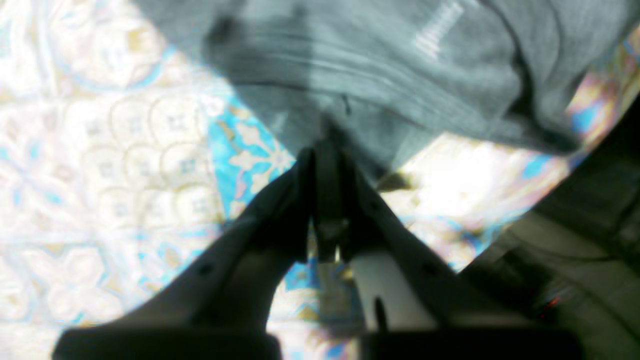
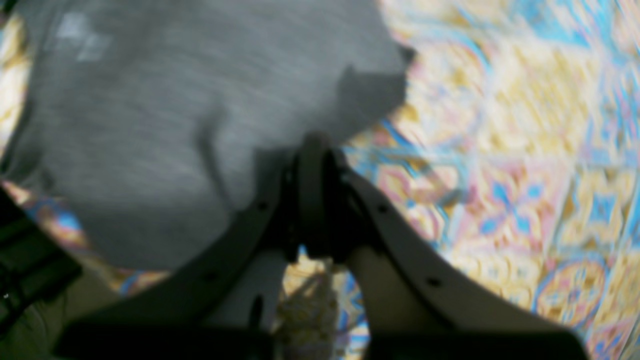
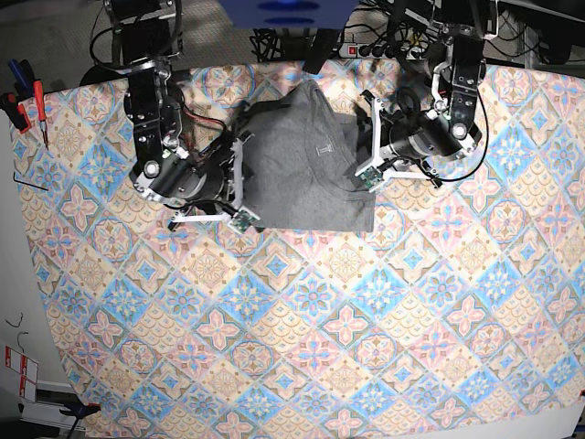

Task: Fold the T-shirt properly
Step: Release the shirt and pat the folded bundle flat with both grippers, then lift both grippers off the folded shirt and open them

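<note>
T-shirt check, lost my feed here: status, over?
Left tool shut and empty above grey cotton T-shirt. Right tool shut and empty above it too. T-shirt still unfolded on patterned tablecloth. Nothing in the way.

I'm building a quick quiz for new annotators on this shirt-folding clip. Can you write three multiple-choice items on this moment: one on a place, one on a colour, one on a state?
1. Where on the tablecloth does the T-shirt lie?
A. near the far edge, between the arms
B. at the near edge
C. hanging off one side

2. What colour is the T-shirt?
A. red
B. grey
C. white

3. How do the left gripper and the right gripper stand?
A. both wide open
B. one open, one shut
C. both shut and empty above the shirt

Answers: A, the base view shows it up by the arm bases; B, all views show grey cloth; C, each wrist view shows fingers pinched together above the fabric, holding none.
</note>
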Action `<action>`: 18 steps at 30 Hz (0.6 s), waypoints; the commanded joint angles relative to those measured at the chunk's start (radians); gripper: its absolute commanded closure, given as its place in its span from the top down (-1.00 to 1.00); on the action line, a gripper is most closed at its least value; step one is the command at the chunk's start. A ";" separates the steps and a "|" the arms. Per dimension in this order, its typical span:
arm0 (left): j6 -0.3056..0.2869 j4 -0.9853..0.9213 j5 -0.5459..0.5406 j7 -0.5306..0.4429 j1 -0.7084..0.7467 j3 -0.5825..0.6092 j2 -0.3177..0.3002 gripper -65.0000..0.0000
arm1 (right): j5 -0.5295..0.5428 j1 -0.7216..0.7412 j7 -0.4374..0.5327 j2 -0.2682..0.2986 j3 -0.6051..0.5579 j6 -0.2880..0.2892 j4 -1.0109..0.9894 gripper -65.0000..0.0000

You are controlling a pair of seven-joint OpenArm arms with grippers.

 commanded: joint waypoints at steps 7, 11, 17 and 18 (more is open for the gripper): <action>0.005 0.019 0.228 -0.002 0.013 0.092 -0.008 -1.00 | 0.009 -0.010 0.014 0.037 0.053 -0.001 0.015 -0.94; 0.005 0.017 0.297 -0.002 0.027 0.183 -0.025 -1.00 | 0.009 -0.010 0.014 0.056 0.053 -0.001 0.015 -0.94; 0.005 0.014 0.323 -0.004 0.030 0.367 -0.053 -1.00 | 0.009 -0.010 0.014 0.057 0.053 -0.001 0.014 -0.94; 0.005 0.006 0.323 -0.004 0.029 0.373 -0.053 -1.00 | 0.009 -0.010 0.014 0.057 0.054 -0.001 0.014 -0.94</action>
